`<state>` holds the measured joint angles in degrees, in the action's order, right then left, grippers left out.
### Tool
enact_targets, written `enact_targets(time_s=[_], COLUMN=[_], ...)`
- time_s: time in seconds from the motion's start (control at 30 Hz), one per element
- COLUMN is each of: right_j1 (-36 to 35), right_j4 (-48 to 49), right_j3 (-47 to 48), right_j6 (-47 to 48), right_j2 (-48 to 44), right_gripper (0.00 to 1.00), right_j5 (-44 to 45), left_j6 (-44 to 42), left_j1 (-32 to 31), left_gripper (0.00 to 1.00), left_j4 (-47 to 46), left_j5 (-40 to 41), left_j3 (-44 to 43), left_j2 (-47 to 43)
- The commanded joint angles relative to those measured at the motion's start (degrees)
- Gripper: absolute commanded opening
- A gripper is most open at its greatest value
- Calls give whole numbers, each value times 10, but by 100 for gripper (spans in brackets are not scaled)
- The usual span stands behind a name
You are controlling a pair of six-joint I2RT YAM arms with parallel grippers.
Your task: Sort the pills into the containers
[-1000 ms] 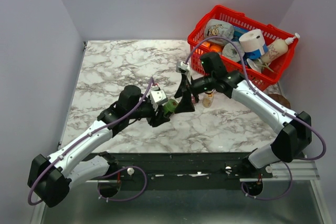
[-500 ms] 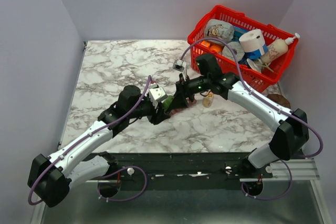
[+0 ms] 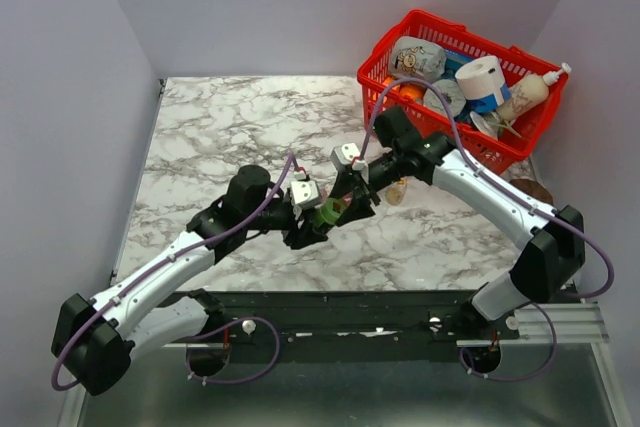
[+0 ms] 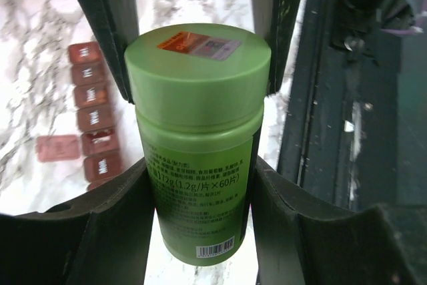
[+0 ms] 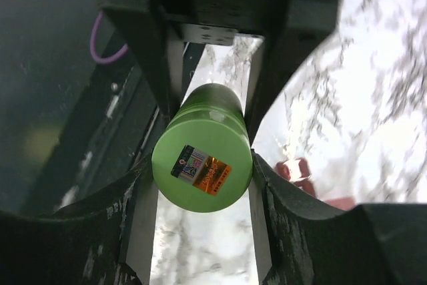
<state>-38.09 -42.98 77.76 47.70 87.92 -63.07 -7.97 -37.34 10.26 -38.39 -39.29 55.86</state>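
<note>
My left gripper (image 4: 199,195) is shut on a green pill bottle (image 4: 197,131) and holds it by the body, above the marble table. My right gripper (image 5: 200,185) meets it from the other side, with both fingers pressed against the bottle's green cap (image 5: 202,165). In the top view the two grippers (image 3: 312,219) (image 3: 346,203) join at the bottle (image 3: 326,214) in mid-table. The containers (image 4: 93,118), a reddish-brown strip of small square cells, lie on the table beneath my right gripper. One cell's lid (image 4: 59,148) is flipped open. No loose pills show.
A red mesh basket (image 3: 392,55) full of jars and rolls stands at the back right. A small brown bottle (image 3: 397,190) stands just right of the grippers. The black rail (image 3: 400,312) runs along the near table edge.
My right gripper swung down and left onto the bottle's cap, and its wide-open jaws closed around it. The left gripper kept its hold and barely shifted.
</note>
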Motion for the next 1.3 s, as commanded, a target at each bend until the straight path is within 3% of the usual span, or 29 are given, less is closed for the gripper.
enact_targets(time_s=[0.0,0.07,0.13,0.17,0.2,0.33,0.37,0.43,0.47,0.73,1.0,1.27], right_j1=[-18,-18,-18,-17,-18,-17,-17,-16,-16,-17,-28,-43], right_j4=[-186,-246,-271,-273,-271,-109,-74,2,31,163,166,142], right_j3=[91,156,182,188,184,111,97,61,50,-3,6,13], right_j6=[336,342,318,291,275,100,19,-50,-142,-445,-469,-459], right_j2=[44,83,101,104,102,45,31,-7,-15,-37,-15,3], right_gripper=[30,33,44,51,70,99,100,100,100,100,99,83], right_j5=[-100,-85,-74,-73,-70,-22,-8,38,55,190,230,226], left_j6=[-32,-31,-28,-25,-18,0,3,21,25,73,78,77], left_j1=[3,3,3,4,4,4,4,3,3,4,4,4], left_gripper=[0,0,0,0,0,0,0,0,0,0,0,0], left_j4=[16,17,14,12,3,-19,-22,-35,-38,-60,-52,-47], left_j5=[-41,-36,-23,-19,-13,11,17,30,33,79,83,93], left_j3=[-9,-10,-10,-8,-4,8,10,15,16,11,-5,-10], left_j2=[3,7,7,3,1,-12,-14,-22,-28,-18,-5,0])
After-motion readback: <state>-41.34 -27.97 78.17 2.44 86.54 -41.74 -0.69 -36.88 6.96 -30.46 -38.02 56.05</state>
